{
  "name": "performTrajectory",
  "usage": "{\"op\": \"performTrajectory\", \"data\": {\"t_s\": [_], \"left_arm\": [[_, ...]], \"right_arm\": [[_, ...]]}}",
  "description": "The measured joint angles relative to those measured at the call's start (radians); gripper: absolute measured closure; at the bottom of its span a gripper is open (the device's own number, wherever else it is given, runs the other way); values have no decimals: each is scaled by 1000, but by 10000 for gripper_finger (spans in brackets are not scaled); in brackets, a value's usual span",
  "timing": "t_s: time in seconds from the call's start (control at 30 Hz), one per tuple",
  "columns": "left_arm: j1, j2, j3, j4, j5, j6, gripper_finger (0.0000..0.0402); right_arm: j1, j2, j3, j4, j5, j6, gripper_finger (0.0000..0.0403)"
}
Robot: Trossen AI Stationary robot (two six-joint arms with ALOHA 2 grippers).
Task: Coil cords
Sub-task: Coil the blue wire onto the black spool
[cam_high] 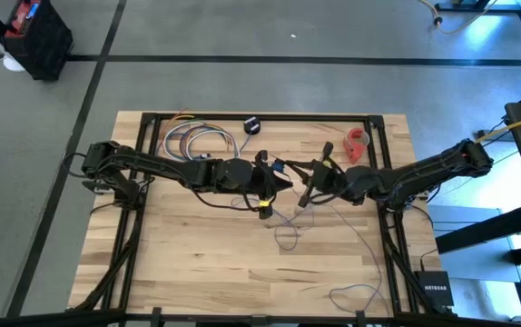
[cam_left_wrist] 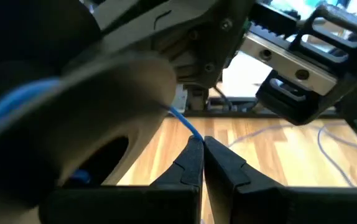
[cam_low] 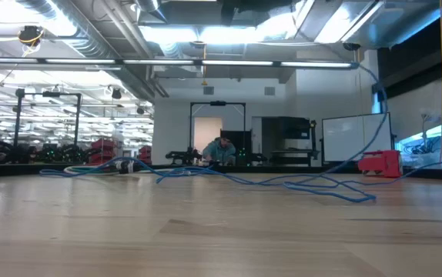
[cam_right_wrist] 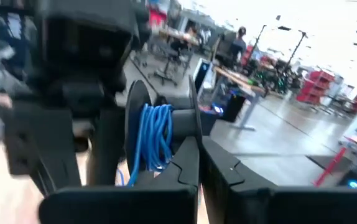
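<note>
Above the table's middle my two grippers meet tip to tip. My left gripper (cam_high: 272,182) (cam_left_wrist: 202,142) is shut on the thin blue cord (cam_left_wrist: 185,123). My right gripper (cam_high: 308,186) (cam_right_wrist: 198,148) is shut at a black spool (cam_right_wrist: 160,134) with several turns of blue cord wound round its hub. The same spool looms blurred in the left wrist view (cam_left_wrist: 104,106). The cord's loose length lies in slack loops on the wood (cam_high: 288,234) (cam_low: 306,185). A small black puck (cam_high: 251,125) rests near the far edge. My left gripper pinches the cord (cam_left_wrist: 194,132) between its two fingertips, a single strand. From the fingertips the strand rises to the spool, held clear of the table. My right gripper's fingers close on the rim of the spool's nearer flange (cam_right_wrist: 194,118), edge-on between them. The spool stands lifted clear of the table.
A bundle of pale looped cables (cam_high: 197,141) lies at the far left of the table. A red tape roll (cam_high: 358,143) (cam_low: 380,163) sits at the far right. More cord loops reach the near right corner (cam_high: 351,292). A person sits in the room beyond.
</note>
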Motion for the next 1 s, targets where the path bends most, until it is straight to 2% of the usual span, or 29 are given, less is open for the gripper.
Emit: {"op": "performTrajectory", "data": {"t_s": [0.23,0.57,0.67,0.9,1.0], "left_arm": [[0,2,-1,67,3,48,400],[-3,16,-52,189,10,88,400],[-1,7,-79,258,1,104,400],[-6,6,-87,229,-1,101,399],[-7,5,-87,227,0,96,382]], "right_arm": [[1,-22,2,78,-16,-27,397],[0,-30,10,334,-23,-120,397],[0,-30,21,328,-44,-130,397],[14,-32,38,284,-52,-161,397],[16,-33,39,284,-37,-188,397]]}}
